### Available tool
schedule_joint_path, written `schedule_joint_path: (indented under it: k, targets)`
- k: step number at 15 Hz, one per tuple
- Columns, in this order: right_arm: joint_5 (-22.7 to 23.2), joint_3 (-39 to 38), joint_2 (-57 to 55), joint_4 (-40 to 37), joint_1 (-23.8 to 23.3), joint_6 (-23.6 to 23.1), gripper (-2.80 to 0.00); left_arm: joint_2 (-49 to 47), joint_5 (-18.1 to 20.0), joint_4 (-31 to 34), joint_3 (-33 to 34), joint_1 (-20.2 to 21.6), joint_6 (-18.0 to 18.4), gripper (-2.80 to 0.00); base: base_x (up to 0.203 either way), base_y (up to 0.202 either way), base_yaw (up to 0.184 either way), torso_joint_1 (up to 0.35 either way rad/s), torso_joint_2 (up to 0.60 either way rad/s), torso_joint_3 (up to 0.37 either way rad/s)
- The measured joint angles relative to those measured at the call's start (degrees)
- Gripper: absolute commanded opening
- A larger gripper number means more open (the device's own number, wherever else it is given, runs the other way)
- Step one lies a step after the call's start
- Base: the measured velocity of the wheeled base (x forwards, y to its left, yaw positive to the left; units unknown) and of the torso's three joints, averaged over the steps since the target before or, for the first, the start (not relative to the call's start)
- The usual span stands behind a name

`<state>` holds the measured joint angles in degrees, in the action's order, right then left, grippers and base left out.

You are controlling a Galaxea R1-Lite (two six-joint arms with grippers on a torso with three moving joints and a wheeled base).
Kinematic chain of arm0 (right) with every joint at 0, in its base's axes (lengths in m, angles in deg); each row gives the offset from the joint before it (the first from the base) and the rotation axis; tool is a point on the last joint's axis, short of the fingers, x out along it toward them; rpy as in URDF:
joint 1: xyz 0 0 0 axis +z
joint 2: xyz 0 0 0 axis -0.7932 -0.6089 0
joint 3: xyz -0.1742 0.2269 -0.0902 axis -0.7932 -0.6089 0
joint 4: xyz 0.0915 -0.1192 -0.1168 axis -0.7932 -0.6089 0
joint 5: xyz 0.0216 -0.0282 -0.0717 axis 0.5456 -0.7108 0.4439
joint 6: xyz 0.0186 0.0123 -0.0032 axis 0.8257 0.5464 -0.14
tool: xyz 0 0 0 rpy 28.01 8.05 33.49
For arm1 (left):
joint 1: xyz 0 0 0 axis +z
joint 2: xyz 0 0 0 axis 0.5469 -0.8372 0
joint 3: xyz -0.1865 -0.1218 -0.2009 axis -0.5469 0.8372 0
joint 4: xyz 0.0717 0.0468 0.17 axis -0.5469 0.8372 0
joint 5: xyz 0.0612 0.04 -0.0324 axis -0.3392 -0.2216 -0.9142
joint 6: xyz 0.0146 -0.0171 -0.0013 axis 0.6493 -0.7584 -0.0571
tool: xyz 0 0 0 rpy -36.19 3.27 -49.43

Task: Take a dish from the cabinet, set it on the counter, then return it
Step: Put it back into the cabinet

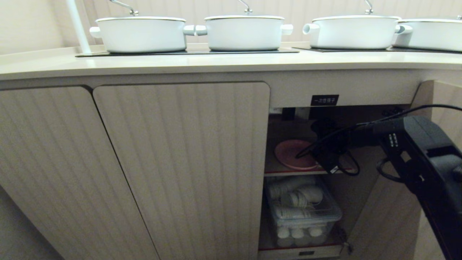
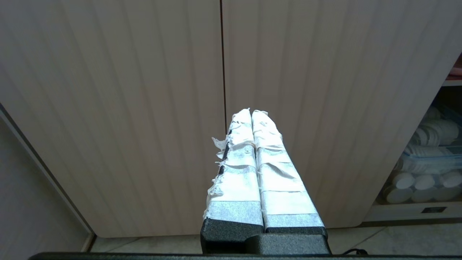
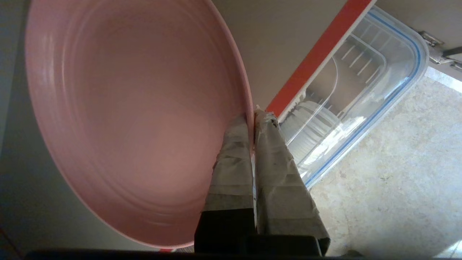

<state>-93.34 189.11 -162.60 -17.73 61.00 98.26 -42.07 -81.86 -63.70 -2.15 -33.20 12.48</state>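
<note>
The table (image 1: 216, 63) carries 4 white pots (image 1: 140, 34) above the open cabinet (image 1: 361, 94), whose inner shelf (image 1: 274, 172) holds the pink dish (image 1: 288, 153). The right end effector (image 3: 253, 117) is clamped on the dish's rim, while the left end effector (image 2: 251, 112) hangs with fingers together before a closed door (image 2: 108, 108). A thin edge grip may let the dish tilt, slip, or strike the shelf.
</note>
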Motion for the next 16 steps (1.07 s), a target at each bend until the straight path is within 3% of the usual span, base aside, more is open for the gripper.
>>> schedule_joint_path:
  k: [3, 4, 16]
  targets:
    - [-0.1, 0.7, -0.3, -0.3, 0.0, 0.0, -2.8, 0.0, 0.0, 0.0, 0.0, 0.0, 0.0, -2.8, 0.0, 0.0, 0.0, 0.0, 0.0, 0.0]
    - [0.0, 0.7, -0.3, -0.4, 0.0, -0.1, 0.0, 0.0, 0.0, 0.0, 0.0, 0.0, 0.0, -2.8, 0.0, 0.0, 0.0, 0.0, 0.0, 0.0]
    - [-2.5, 0.8, -0.7, -0.1, 0.2, -0.5, 0.0, 0.0, 0.0, 0.0, 0.0, 0.0, 0.0, -2.8, 0.0, 0.0, 0.0, 0.0, 0.0, 0.0]
